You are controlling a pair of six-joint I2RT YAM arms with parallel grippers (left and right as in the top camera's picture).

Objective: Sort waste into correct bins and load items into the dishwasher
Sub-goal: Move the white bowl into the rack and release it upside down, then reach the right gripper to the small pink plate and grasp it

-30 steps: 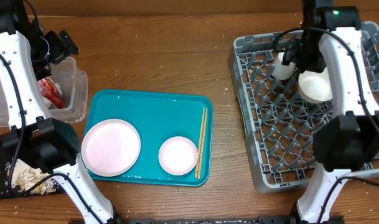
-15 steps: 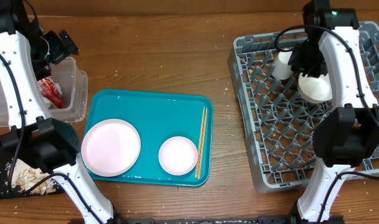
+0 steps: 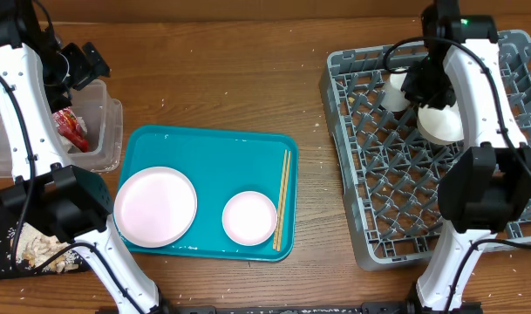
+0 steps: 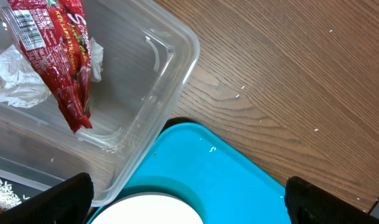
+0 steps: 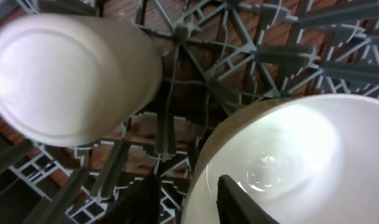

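Right arm has shifted a little over the dish rack [image 3: 378, 201]; bowl and cup haven't budged. Right gripper [image 5: 188, 199] straddles the white bowl [image 5: 282, 155] rim with its fingers parted, white cup [image 5: 71, 81] just beside. Left gripper [image 4: 189, 202] hangs wide open over the clear tub [image 4: 152, 93], red wrapper [image 4: 58, 50] and tissue [image 4: 15, 81] inside. Pink plate [image 3: 155, 205], white plate [image 3: 249, 217] and chopsticks [image 3: 282, 199] sit unmoved on the teal tray [image 3: 213, 144].

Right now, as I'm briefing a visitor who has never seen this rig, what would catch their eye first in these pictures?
The bright teal tray in the middle of the overhead view stands out, carrying a pale-pink plate, a smaller white plate and chopsticks. At the right, the big grey rack holds a white cup and a white bowl, with the right gripper straddling the bowl's rim. At the left, a red wrapper lies in the clear tub.
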